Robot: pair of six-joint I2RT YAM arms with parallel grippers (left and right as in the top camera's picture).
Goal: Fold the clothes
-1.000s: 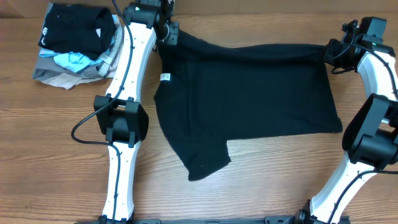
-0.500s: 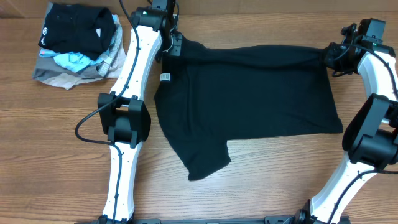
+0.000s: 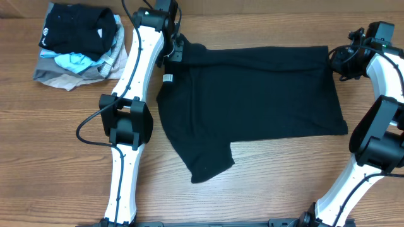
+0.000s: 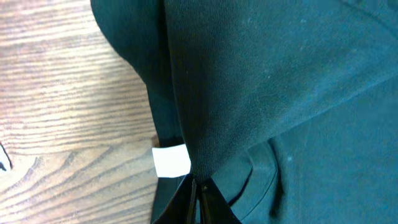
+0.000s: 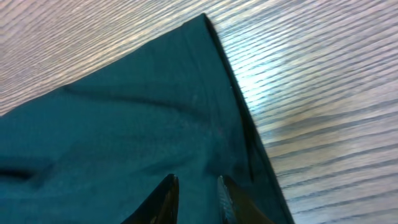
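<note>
Clothes (image 3: 252,107) flat, long axis side to side, label (image 3: 168,78) leftward.

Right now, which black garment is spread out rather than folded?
The large plain black garment, the one with a small white label at its edge. The other black one lies folded atop the pile.
</note>
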